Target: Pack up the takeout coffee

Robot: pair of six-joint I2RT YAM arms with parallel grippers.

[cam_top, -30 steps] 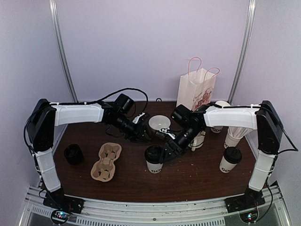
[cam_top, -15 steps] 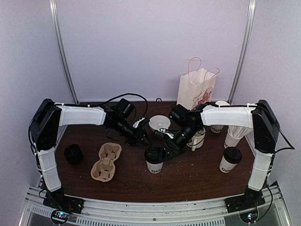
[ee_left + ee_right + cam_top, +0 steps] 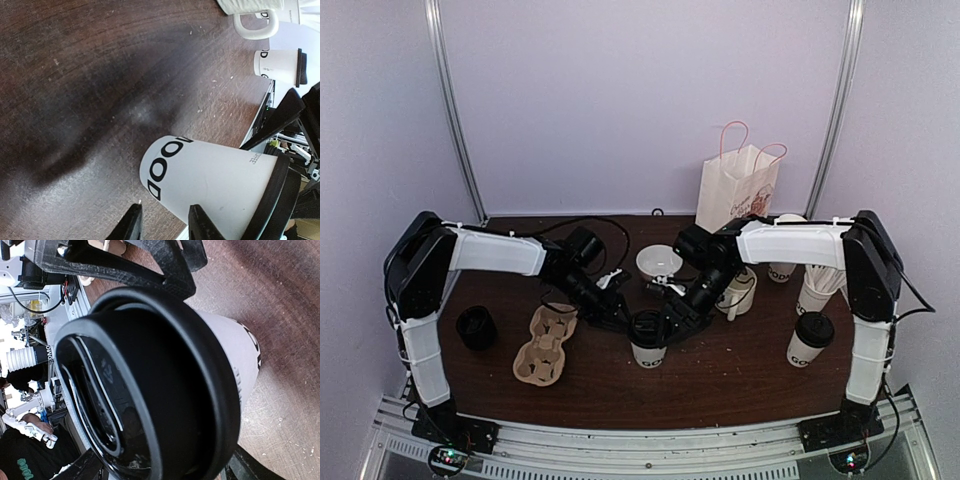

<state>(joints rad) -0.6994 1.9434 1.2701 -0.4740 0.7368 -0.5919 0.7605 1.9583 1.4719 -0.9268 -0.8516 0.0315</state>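
The left wrist view reads "OOD" on the mid-table cup (image 3: pixel 210 175); the left gripper (image 3: pixel 167 222) is mostly shut. The right gripper (image 3: pixel 165 467) straddles its black lid (image 3: pixel 150 380), grip unclear.

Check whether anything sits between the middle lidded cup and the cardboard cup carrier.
Nothing standing on the table fills that gap. Only the left gripper, poised at the carrier side of the middle cup, hangs over the strip of wood between it and the carrier.
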